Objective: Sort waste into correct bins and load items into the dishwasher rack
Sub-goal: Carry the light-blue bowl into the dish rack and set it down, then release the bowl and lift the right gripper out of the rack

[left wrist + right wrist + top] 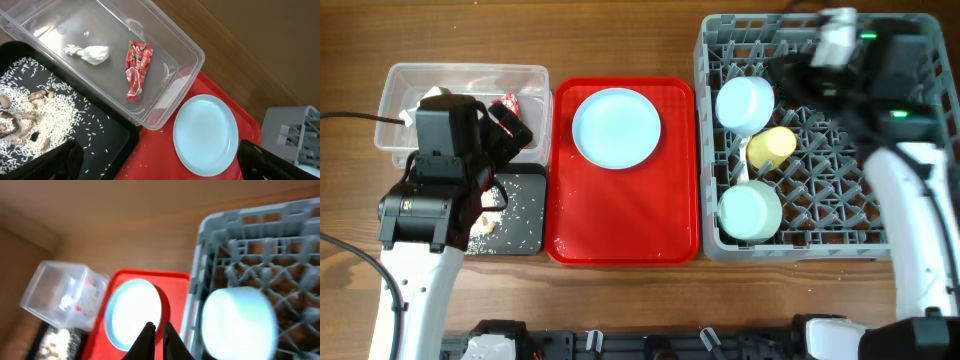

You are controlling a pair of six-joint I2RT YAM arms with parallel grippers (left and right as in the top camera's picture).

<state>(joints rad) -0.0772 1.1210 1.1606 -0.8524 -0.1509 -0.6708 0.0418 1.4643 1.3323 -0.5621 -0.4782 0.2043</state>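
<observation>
Light blue round plate (616, 127) lies flat, face up, on the far half of the red plastic serving tray (620, 222). It's round, so no long axis.

Right gripper (157, 326) is over the grey pegged dishwasher rack (800, 248), jaws nearly closed and empty. Left gripper (160, 145) has its jaws wide.

My plan: pinch the rim, then stand the plate on edge between pegs.

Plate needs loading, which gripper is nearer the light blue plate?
Left. The left gripper hovers over the clear tub beside the light blue plate; the right gripper is farther, over the dishwasher rack.
</observation>
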